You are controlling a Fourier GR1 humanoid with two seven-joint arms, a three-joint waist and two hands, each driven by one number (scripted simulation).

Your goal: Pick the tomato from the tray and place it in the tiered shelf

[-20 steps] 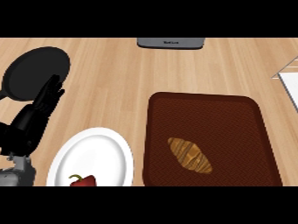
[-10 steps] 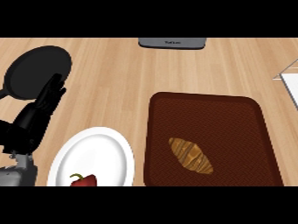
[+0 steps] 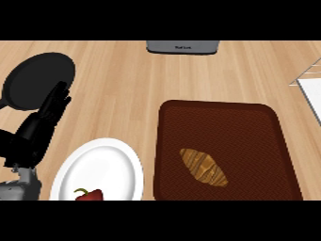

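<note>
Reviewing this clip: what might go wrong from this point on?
1. No tomato shows on the tray; it holds only a croissant, so the wrong item may get grasped.
2. The red item on the white plate is cut off at the lower edge and may be mistaken for the tomato.
3. Only the open left hand shows, on the far side from the shelf.

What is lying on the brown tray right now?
On the brown tray only one thing shows: a croissant, lying near its lower middle. No tomato is seen on it. The tray's lower edge is cut off by the view, so that part cannot be checked.
</note>
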